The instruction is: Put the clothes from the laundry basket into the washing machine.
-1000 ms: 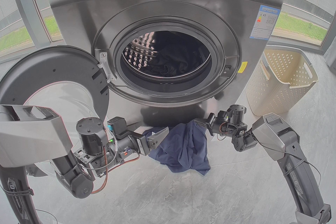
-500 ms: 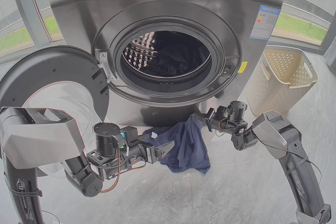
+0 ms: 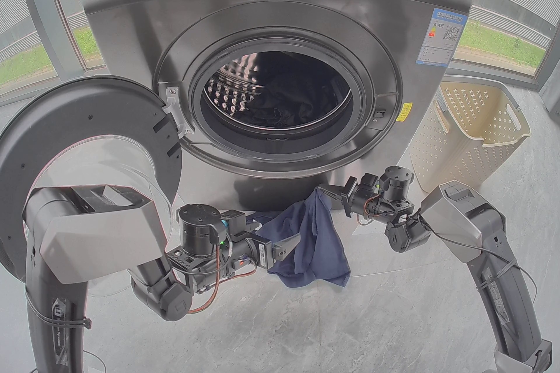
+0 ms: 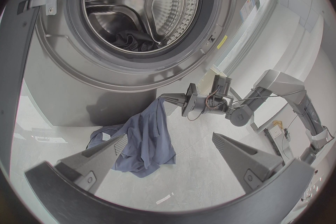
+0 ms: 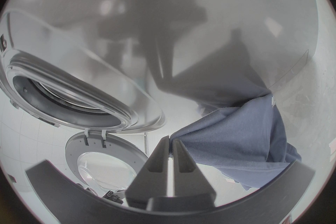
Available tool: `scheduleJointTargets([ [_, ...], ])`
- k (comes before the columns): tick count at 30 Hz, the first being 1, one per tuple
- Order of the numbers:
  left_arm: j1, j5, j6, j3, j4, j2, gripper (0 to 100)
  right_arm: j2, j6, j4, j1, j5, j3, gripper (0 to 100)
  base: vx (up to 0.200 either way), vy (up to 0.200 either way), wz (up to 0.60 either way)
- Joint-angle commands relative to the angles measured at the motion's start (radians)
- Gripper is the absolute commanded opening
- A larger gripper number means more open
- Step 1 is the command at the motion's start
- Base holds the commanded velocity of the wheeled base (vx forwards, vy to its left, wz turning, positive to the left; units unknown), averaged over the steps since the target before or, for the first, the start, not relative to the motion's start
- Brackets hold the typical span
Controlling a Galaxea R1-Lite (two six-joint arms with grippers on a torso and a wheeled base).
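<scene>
While the blue shirt [image 3: 318,240] is pinched by one corner in the closed right fingers [image 3: 328,194], its bulk is left trailing below them on the floor [image 3: 361,322] | left fingers [image 3: 284,245] spread open beside it | risk: thin pinch slipped, shirt dropped short of the washing machine [image 3: 134,42]

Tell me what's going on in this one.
The right gripper is shut on one edge of a blue garment, holding it up in front of the open washing machine, while the rest lies on the floor. The left gripper is open beside the garment's lower part. Dark clothes are in the drum; the laundry basket stands beside the machine, on the robot's right.
</scene>
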Motion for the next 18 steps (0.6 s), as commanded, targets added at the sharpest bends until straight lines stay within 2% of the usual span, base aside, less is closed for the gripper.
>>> scheduleJointTargets([
  [1,0.004,0.001,-0.001,-0.04,0.0,0.061,100,-0.019,0.0,-0.019,0.003,0.01,0.028,0,0.0,0.0,0.0],
  [5,0.004,0.001,0.001,-0.061,0.001,0.081,100,-0.042,0.008,-0.046,0.006,0.037,0.074,0,0.0,0.0,0.0],
  [18,0.004,0.005,0.001,-0.19,0.052,0.156,100,-0.071,0.012,-0.126,0.038,0.04,0.149,0,0.0,0.0,0.0],
])
